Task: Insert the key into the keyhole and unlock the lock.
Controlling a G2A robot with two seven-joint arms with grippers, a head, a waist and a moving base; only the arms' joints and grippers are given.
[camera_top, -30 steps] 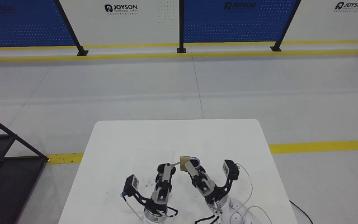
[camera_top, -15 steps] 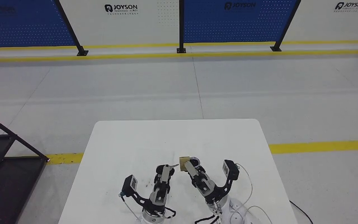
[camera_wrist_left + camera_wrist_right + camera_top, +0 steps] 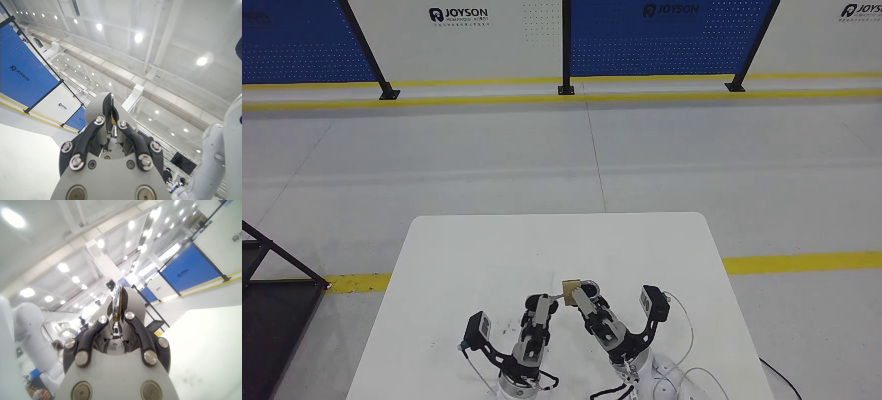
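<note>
Both grippers hover over the near part of the white table (image 3: 492,250), fingertips facing each other. My right gripper (image 3: 588,300) (image 3: 121,294) is shut on the padlock (image 3: 570,290). The lock's brass body points toward the other arm, and its silver shackle (image 3: 115,300) shows between the fingers. My left gripper (image 3: 542,304) (image 3: 110,98) is shut on the small silver key (image 3: 113,119), which is mostly hidden by the pads. In the top view the key's tip sits just at the lock's near face. I cannot tell whether it is inside the keyhole.
Cables (image 3: 682,375) trail by the table's near right corner. A dark rack (image 3: 262,270) stands on the floor off the table's left side. Blue and white barrier panels (image 3: 662,30) line the far floor.
The left gripper has edged a little toward the lock, narrowing the gap. The lock has shifted only slightly in the right gripper's hold.
</note>
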